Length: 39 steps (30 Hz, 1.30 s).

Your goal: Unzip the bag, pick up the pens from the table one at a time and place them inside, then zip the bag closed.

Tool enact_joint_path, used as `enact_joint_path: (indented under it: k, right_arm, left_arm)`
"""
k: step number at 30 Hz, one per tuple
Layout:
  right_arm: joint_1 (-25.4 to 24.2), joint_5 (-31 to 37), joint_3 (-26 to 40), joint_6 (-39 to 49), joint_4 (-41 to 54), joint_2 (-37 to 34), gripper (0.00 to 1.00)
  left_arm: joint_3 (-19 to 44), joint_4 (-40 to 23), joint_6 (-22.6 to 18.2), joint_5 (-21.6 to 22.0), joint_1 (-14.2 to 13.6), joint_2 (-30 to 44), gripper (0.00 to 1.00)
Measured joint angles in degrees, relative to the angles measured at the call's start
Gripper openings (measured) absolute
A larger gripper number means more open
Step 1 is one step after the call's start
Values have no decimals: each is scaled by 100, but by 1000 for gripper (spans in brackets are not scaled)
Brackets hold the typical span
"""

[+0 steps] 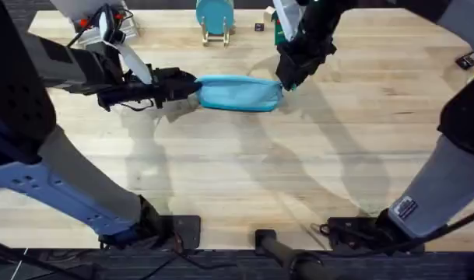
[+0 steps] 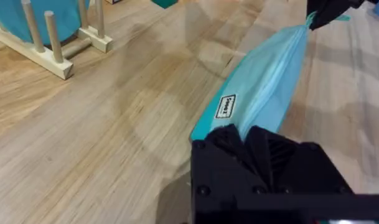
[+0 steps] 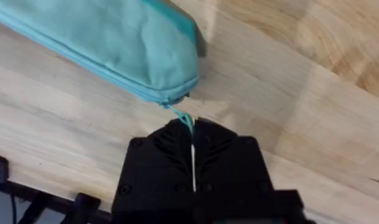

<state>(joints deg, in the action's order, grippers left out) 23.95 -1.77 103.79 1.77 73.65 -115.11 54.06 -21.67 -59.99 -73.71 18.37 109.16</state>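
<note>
The light blue bag (image 1: 240, 93) lies lengthwise on the table (image 1: 244, 179), at mid-back. My left gripper (image 1: 191, 87) is shut on the bag's left end; the left wrist view shows the fabric (image 2: 264, 87) pinched between its black fingers (image 2: 229, 140). My right gripper (image 1: 287, 82) is at the bag's right end, shut on the thin teal zipper pull (image 3: 186, 119), which sticks out from the corner of the bag (image 3: 114, 43). The bag is stretched between the two grippers. The pens are out of view.
A round teal disc on a wooden stand (image 1: 214, 17) stands at the back of the table, behind the bag. Small dark items (image 1: 260, 27) lie near it. A black object (image 1: 470, 58) sits at the right edge.
</note>
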Motion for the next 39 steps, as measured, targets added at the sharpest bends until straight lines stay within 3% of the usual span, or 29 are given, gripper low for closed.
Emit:
enact_joint_path:
  k: [23, 39]
  right_arm:
    - [-413, -193, 0, 434, 332, -2, 32]
    - [-693, 297, -453, 515, 354, -2, 32]
  left_arm:
    - [0, -4, -1, -17, -35, 0, 41]
    - [0, 0, 0, -2, -33, 0, 41]
